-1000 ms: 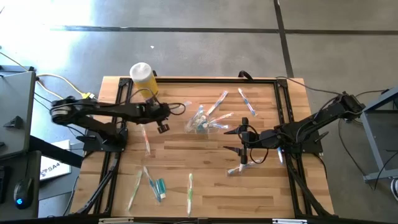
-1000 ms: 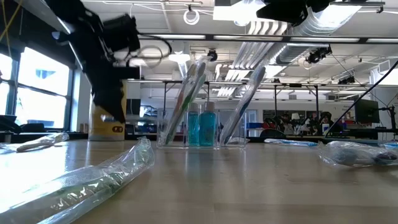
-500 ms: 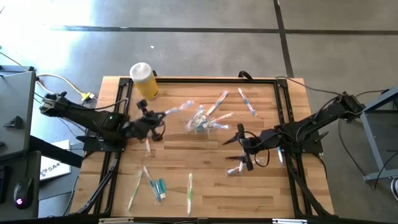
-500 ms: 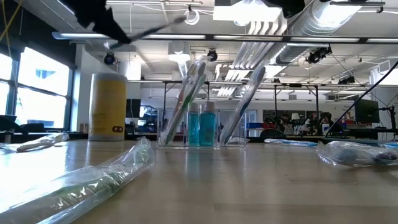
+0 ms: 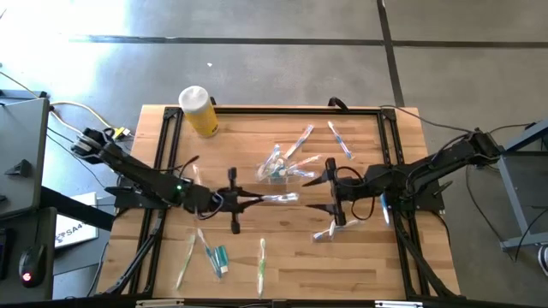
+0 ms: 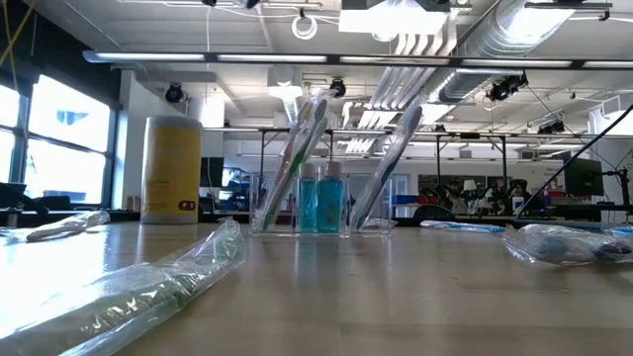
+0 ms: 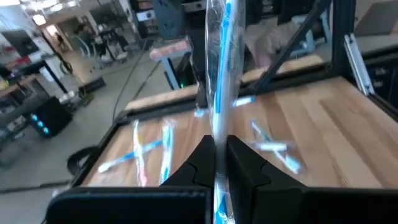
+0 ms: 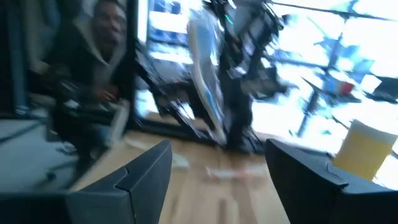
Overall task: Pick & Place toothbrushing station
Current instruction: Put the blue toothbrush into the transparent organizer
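Movement since the earlier frames was mostly the left arm's: from near the yellow bottle (image 5: 198, 110) it had swung toward the middle of the table (image 5: 282, 257), and it had left the low view entirely. Left gripper (image 5: 244, 202) was clamped on a wrapped toothbrush (image 5: 276, 198), held above the wood just in front of the clear container (image 5: 276, 168). That toothbrush's long axis ran nearly level across the table, its free end pointing toward the right arm; the left wrist view showed it jutting straight out between the closed fingers (image 7: 200, 167), blue handle (image 7: 224, 56) inside the clear wrap. Right gripper (image 5: 332, 196) had shifted slightly toward the container and hovered with fingers spread, holding nothing. Other wrapped toothbrushes (image 5: 261, 265) lay scattered near the front edge.
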`<act>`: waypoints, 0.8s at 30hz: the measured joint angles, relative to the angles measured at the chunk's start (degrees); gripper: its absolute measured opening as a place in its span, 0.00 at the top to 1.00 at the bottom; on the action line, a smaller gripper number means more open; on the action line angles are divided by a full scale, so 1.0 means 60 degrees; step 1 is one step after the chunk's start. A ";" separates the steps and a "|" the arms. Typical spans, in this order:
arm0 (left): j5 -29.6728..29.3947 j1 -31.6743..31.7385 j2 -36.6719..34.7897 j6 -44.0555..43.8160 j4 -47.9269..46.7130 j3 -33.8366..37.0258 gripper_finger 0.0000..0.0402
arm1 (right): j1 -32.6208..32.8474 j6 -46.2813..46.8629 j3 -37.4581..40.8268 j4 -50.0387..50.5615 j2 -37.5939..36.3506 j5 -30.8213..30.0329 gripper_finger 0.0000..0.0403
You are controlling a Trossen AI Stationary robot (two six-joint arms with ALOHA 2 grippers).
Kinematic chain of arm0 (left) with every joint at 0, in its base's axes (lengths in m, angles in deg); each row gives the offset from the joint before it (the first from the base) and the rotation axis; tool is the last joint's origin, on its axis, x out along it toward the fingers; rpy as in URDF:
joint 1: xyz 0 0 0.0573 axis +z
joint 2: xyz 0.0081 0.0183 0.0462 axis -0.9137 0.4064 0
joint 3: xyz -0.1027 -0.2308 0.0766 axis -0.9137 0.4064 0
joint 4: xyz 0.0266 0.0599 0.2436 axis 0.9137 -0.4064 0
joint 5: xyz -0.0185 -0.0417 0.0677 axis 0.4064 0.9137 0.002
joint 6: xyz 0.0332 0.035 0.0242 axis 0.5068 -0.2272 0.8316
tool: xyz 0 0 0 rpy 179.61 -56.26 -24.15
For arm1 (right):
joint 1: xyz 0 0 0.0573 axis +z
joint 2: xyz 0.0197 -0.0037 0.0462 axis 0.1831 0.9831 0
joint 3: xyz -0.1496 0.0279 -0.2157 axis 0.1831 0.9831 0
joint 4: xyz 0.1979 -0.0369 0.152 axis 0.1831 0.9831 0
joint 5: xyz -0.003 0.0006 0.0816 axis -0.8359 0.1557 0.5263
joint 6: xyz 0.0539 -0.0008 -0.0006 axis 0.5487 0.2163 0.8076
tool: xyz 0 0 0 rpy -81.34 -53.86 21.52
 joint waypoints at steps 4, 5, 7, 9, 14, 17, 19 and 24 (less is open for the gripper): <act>0.0688 0.0361 0.0547 0.0049 0.1082 0.0008 0.98 | 0.0021 -0.0285 0.0000 -0.0423 0.0000 0.0471 0.38; 0.0932 0.0511 0.0693 0.0003 0.1321 -0.0016 0.98 | 0.0023 -0.0355 0.0000 -0.0464 0.0006 0.0475 0.38; 0.1101 0.0756 0.0956 -0.0243 0.1496 -0.0003 0.98 | 0.0032 -0.0460 0.0000 -0.0572 0.0163 0.0438 0.38; 0.1254 0.0964 0.1191 -0.0401 0.1705 0.0001 0.98 | 0.0039 -0.0524 0.0000 -0.0623 0.0409 0.0313 0.38; 0.1552 0.1136 0.1656 -0.0466 0.2227 0.0000 0.98 | 0.0038 -0.0978 0.0000 -0.1471 0.1352 0.0304 0.38; 0.1636 0.1126 0.1710 -0.0434 0.2389 0.0000 0.98 | 0.0039 -0.1502 0.0003 -0.2151 0.1783 0.0307 0.38; 0.1624 0.1112 0.1715 -0.0411 0.2361 0.0000 0.98 | 0.0039 -0.1525 0.0003 -0.2422 0.1930 0.0174 0.38; 0.1572 0.1114 0.1715 -0.0251 0.2357 0.0000 0.98 | 0.0039 -0.1526 0.0003 -0.2643 0.2004 -0.0886 0.38</act>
